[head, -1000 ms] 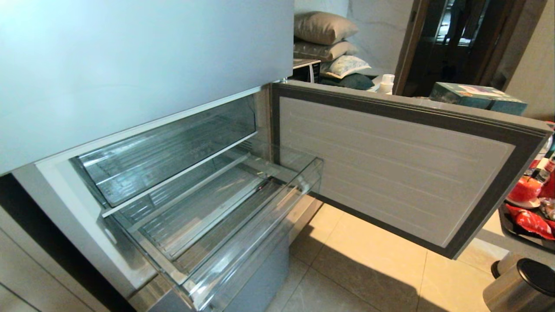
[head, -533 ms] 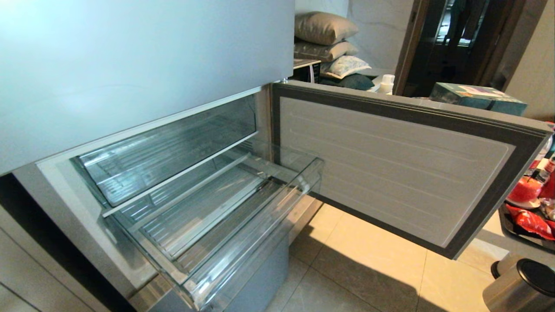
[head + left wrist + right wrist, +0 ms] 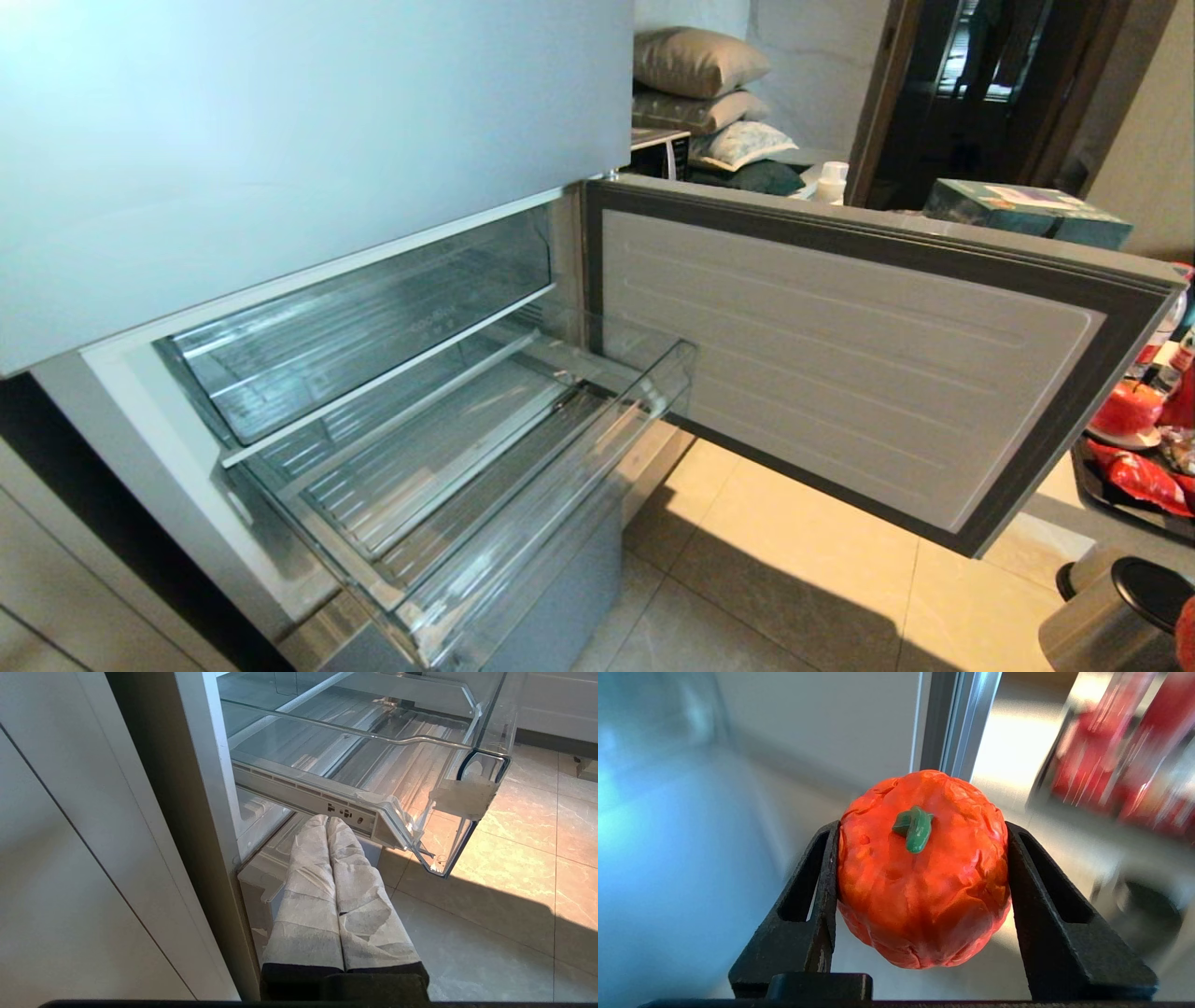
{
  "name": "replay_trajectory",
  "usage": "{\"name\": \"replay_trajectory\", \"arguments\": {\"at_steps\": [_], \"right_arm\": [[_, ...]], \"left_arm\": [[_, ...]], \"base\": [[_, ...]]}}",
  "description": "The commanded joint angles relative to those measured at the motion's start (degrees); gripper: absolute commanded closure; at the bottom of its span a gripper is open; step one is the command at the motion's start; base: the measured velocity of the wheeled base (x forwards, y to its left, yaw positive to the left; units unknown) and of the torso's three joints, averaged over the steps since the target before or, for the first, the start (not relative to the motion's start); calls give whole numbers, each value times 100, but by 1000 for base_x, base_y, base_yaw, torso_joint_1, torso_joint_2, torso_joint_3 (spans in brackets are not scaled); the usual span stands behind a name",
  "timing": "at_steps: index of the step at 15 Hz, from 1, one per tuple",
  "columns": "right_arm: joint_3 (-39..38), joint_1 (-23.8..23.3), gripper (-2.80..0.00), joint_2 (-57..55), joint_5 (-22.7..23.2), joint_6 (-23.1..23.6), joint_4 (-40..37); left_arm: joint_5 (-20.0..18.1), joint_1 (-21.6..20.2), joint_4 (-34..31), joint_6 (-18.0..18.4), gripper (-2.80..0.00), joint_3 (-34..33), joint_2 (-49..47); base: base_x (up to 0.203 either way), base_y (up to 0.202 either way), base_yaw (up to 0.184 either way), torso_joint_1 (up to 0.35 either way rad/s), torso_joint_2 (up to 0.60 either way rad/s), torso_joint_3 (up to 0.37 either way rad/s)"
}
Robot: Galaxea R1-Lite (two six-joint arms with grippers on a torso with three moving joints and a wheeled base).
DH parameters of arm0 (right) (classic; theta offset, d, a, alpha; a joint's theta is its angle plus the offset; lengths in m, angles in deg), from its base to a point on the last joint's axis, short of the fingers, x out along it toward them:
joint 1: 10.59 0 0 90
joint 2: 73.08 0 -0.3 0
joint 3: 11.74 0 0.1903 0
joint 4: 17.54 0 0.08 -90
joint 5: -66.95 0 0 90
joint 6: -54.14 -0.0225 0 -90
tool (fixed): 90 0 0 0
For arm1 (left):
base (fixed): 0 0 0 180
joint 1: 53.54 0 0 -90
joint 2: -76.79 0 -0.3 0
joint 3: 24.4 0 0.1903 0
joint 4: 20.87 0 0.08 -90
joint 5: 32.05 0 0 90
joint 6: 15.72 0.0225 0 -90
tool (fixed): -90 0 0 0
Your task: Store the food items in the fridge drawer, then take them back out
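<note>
One item in hand, none stored

Fridge drawer (image 3: 523, 485) stands pulled out, holding nothing. Right gripper (image 3: 920, 896) clamps the tomato (image 3: 922, 868), not yet at the drawer. Left gripper (image 3: 327, 826), fingers pressed together, sits below the drawer's side edge. Storing and retrieval both remain.

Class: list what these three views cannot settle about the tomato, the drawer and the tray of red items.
- Tomato in the right gripper: its place relative to the drawer; wrist background is motion-blurred.
- Tray items: cut off by the head view's edge.
- Drawer's rear: hidden under the shelf.
</note>
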Motion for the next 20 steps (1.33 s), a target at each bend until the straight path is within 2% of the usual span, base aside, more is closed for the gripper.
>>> {"name": "replay_trajectory", "arguments": {"at_steps": [1,3,4,5,6,11,20], "right_arm": [[-362,197,0,578,-28,-55,-1079],[-358,382,0,642,-55,-167,-1236],[-358,663,0,710,-91,-257,-1244],[-358,930,0,742,-283,-326,-1281],[-358,986,0,848,-434,-350,-1401],[-361,707,0,2193,-527,-133,-1572],[-358,696,0,2177,-528,-194,-1584]], "left_arm": [[0,-2,0,1,0,-6,-9],[0,-2,0,1,0,0,-9],[0,-2,2,1,0,-4,-9],[0,-2,0,1,0,-9,-9],[0,-2,6,1,0,0,-9],[0,-2,0,1,0,-9,-9],[0,-2,6,1,0,-1,-9]], "base": [[0,0,0,0,0,0],[0,0,0,0,0,0],[0,0,0,0,0,0],[0,0,0,0,0,0],[0,0,0,0,0,0],[0,0,0,0,0,0],[0,0,0,0,0,0]]}}
